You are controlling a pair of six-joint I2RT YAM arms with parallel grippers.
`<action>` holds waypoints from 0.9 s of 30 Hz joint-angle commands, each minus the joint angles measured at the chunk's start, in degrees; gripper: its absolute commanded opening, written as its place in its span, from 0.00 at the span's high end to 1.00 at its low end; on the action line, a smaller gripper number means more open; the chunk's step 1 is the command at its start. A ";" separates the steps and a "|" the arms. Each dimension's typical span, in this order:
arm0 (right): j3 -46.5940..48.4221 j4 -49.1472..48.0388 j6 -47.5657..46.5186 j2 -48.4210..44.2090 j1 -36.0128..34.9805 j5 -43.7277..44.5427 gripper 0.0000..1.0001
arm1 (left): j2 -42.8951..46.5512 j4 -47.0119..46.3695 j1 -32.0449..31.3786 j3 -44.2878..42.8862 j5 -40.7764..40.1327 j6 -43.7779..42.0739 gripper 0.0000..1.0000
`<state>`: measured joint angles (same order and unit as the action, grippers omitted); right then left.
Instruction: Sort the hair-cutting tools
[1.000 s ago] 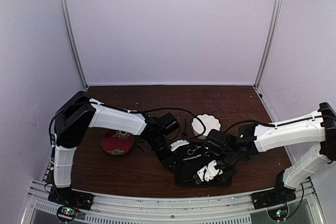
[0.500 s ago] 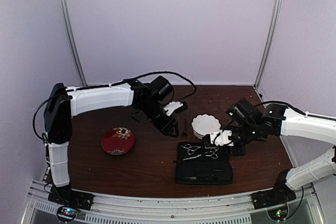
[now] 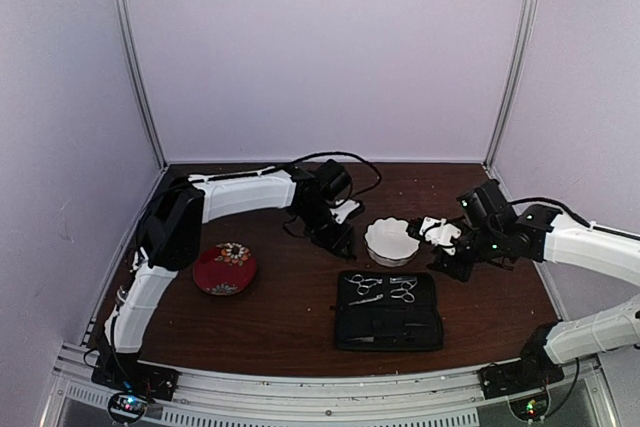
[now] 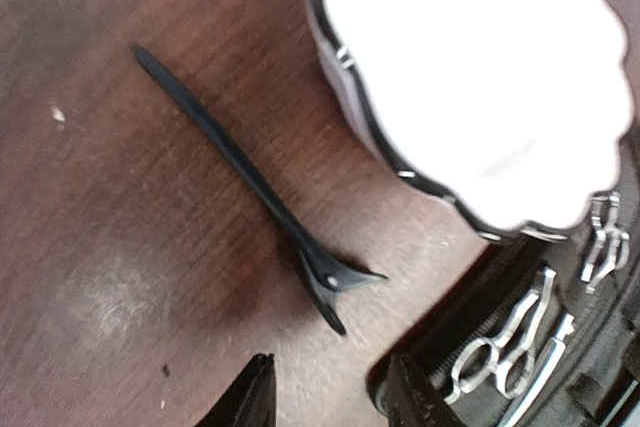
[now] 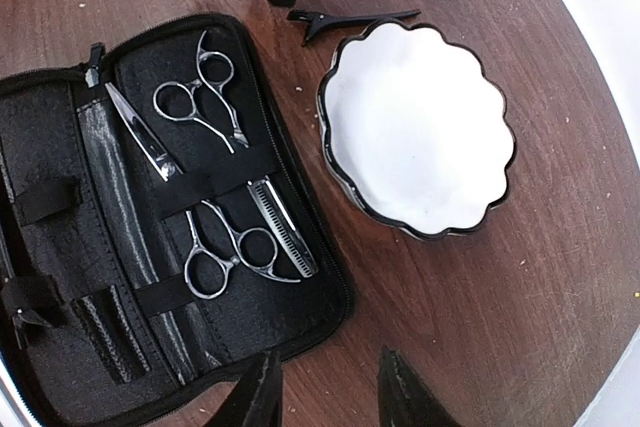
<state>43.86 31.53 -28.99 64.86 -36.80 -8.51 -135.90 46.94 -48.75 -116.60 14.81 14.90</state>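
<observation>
**A:** The left jaws, how do they stand?
**B:** Apart, with nothing between them. They are low over the dark brown wooden desk (image 3: 280, 322), right by the thin black hair clip (image 4: 250, 177). That clip lies flat on the desk, just left of the white scalloped bowl (image 3: 392, 242).
**A:** And the right jaws?
**B:** Also apart and empty (only their black fingertips (image 5: 255, 392) show, at the bottom of the wrist view). They hang above the desk just right of the bowl.
**A:** Where are the scissors?
**B:** Both are in the flat black zip case (image 3: 388, 332), which lies open on the near side of the bowl. The plain silver metal scissors (image 5: 210, 122) lie with their handles to the right. The silver scissors with a toothed blade (image 5: 272, 225) lie along its far edge, side by side with them on the black lining.
**A:** Anything else?
**B:** A round red flowered plate (image 3: 224, 269), well off to the left, apart from the rest.
</observation>
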 commanded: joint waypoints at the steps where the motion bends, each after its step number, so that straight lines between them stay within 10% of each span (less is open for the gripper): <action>1: -0.02 -3.15 1.50 0.42 0.41 0.78 0.67 | -3.08 0.10 -0.13 -3.31 -0.48 -1.29 0.58; 27: 0.27 -3.06 0.98 1.92 0.41 2.96 0.68 | -5.75 -6.32 -1.96 -1.52 -6.41 -4.11 0.92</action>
<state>43.86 29.04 -28.29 66.26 -36.56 -7.25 -141.21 42.72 -49.58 -119.04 11.40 13.15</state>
